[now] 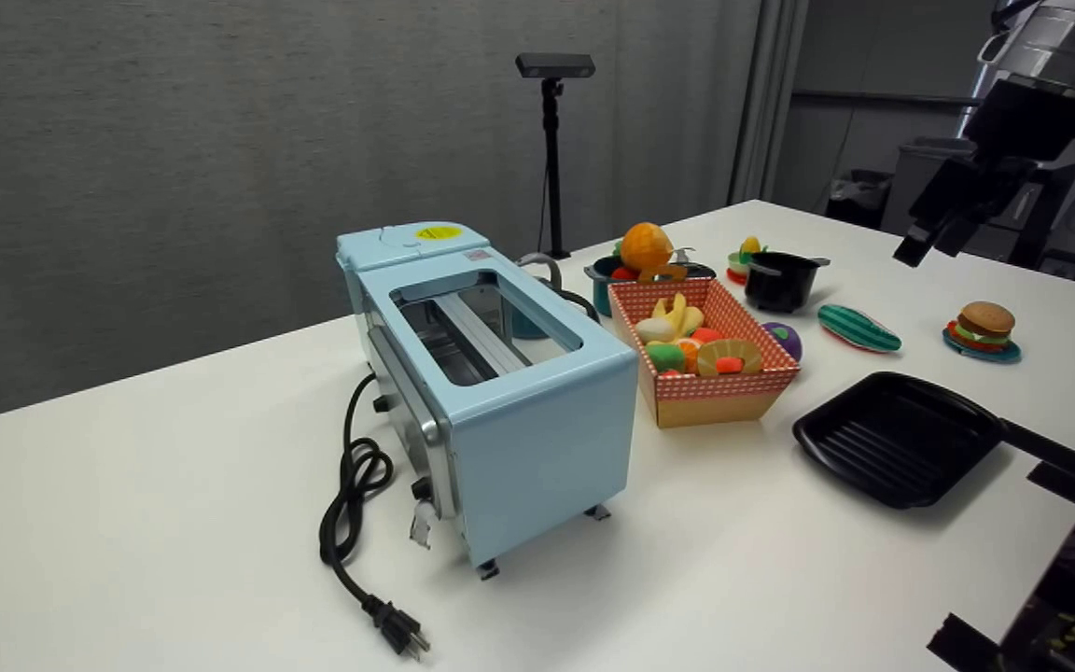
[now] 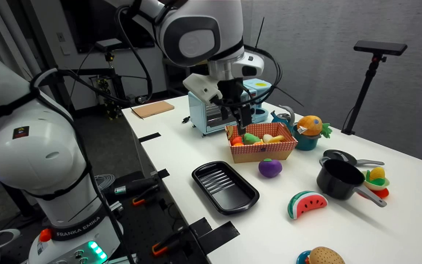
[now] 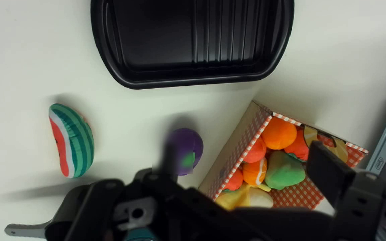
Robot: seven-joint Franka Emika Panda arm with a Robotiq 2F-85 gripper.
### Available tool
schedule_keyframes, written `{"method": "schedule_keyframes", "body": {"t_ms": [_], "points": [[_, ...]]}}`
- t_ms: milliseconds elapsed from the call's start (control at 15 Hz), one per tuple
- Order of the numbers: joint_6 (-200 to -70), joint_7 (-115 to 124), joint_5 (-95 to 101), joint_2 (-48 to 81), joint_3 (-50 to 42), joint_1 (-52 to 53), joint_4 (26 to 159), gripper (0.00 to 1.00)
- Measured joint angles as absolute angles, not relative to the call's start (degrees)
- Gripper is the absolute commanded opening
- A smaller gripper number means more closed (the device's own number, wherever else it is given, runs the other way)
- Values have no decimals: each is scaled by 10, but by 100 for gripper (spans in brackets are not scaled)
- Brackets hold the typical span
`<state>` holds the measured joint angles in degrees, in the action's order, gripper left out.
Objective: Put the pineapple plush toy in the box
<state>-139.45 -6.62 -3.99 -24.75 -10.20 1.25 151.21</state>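
Out on the white surface (image 1: 146, 504), a light-blue toaster (image 1: 547, 448) with a bendy black cord (image 1: 344, 476); a black pan (image 2: 229, 187), bumpy lines on one half; a round purple toy (image 2: 270, 168) with a green top, near the pan; a watermelon slice toy (image 2: 305, 205), near a black pot (image 2: 337, 178) with a gray handle (image 2: 371, 196); a toy burger (image 1: 985, 320) on a blue plate (image 1: 1004, 354).

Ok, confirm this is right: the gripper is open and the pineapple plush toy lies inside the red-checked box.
One thing is wrong: the pineapple plush toy is not inside the red-checked box; it sits atop the teal pot, as both exterior views show. The gripper is open, as you say.
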Motion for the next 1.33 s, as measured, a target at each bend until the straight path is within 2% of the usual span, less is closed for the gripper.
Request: {"method": "schedule_keyframes", "body": {"t_ms": [733,1333], "points": [[-1398,-61,-40,-241,-96,12,1504,100],[-1404,-30,-60,-196,-98,-11,1423,100]]}}
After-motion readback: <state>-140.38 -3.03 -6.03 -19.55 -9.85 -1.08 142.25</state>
